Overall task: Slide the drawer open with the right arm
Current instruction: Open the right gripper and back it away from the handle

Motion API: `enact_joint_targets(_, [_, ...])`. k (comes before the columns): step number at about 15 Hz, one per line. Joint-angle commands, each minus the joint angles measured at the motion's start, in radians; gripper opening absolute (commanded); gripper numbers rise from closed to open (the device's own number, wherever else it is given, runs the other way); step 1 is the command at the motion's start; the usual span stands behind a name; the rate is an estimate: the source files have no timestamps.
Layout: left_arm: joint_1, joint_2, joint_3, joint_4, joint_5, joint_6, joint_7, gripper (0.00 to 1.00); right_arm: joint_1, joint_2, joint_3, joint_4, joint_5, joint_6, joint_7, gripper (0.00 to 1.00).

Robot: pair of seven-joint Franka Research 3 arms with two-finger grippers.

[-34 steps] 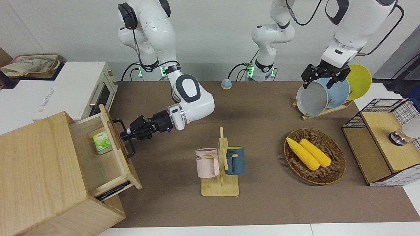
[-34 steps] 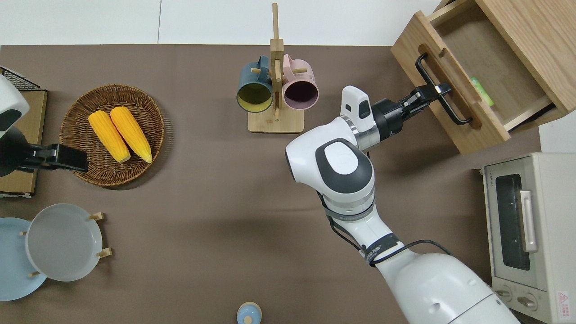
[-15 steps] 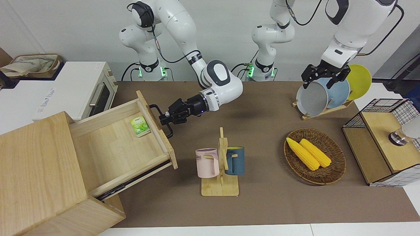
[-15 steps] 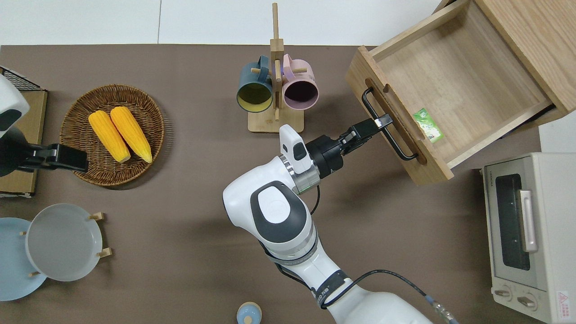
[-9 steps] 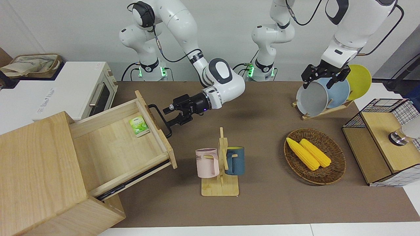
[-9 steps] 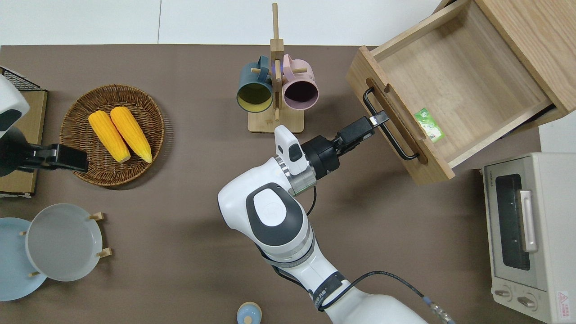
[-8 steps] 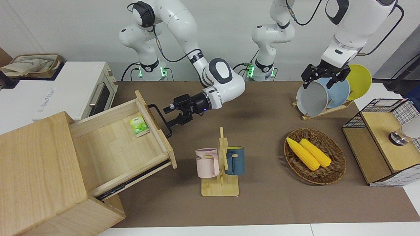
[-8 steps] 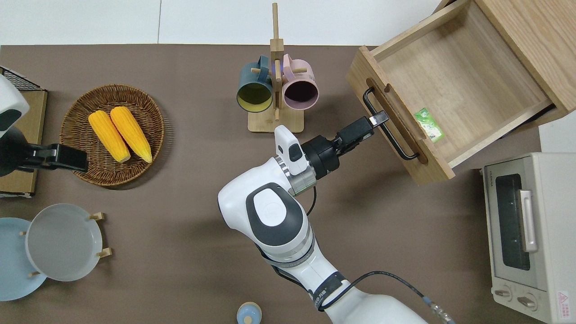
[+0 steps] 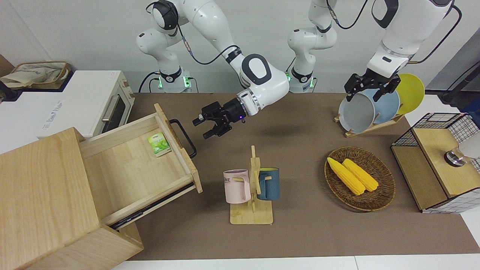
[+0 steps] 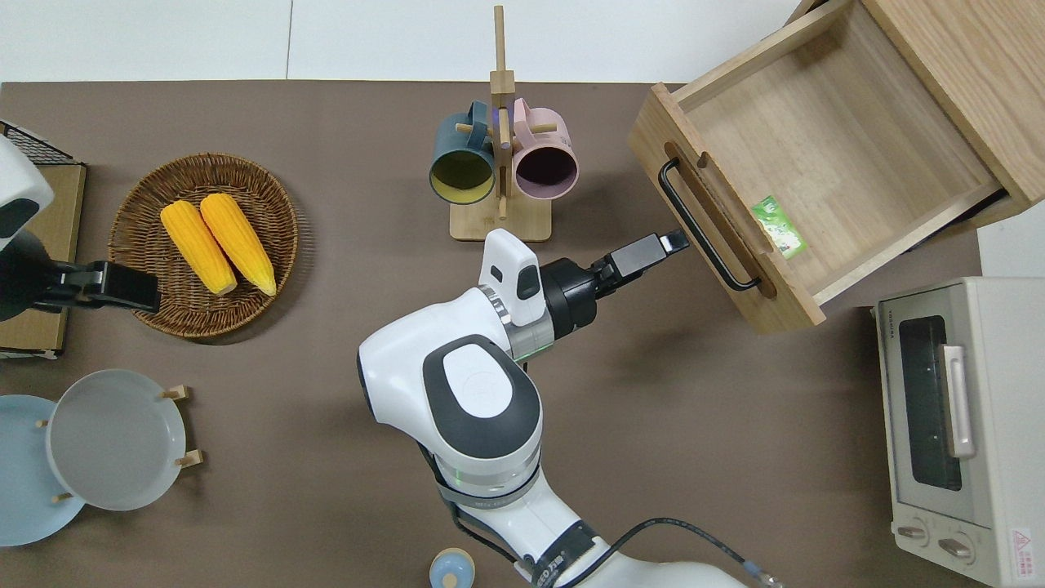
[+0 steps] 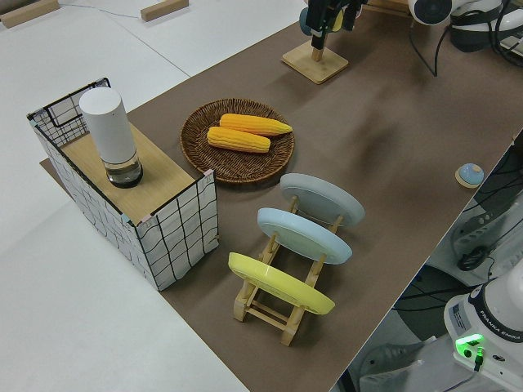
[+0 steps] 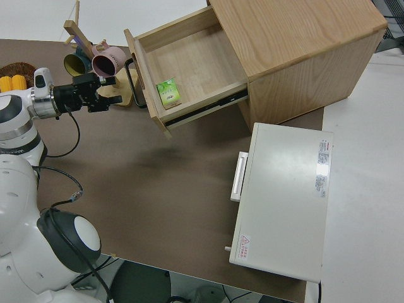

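Observation:
The light-wood drawer stands pulled far out of the big cabinet. Its black bar handle is free. The drawer also shows in the overhead view and the right side view. A green packet lies in it against the front panel. My right gripper is open and empty, a short way off the handle over the brown table, as the overhead view and the right side view show. My left arm is parked.
A white toaster oven stands beside the cabinet, nearer to the robots. A mug rack with a pink and a blue mug, a basket with corn, a plate rack and a mesh cabinet stand along the table.
My right gripper pulled the drawer far out, then let go of the handle, opened and drew back from it toward the table's middle. The drawer has stayed put since.

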Motion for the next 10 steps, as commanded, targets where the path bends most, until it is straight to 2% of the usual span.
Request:
enact_joint_targets(1, [0.004, 0.011, -0.006, 0.026, 0.017, -0.020, 0.010, 0.99, -0.020, -0.076, -0.002, 0.054, 0.221, 0.015, 0.011, 0.983])
enact_joint_targets(6, [0.004, 0.011, -0.006, 0.026, 0.017, -0.020, 0.010, 0.99, -0.120, -0.225, -0.002, 0.054, 0.568, 0.056, 0.013, 0.983])
enact_joint_targets(10, [0.004, 0.011, -0.006, 0.024, 0.017, -0.020, 0.010, 0.99, -0.247, -0.317, -0.002, 0.052, 0.795, 0.081, -0.007, 0.985])
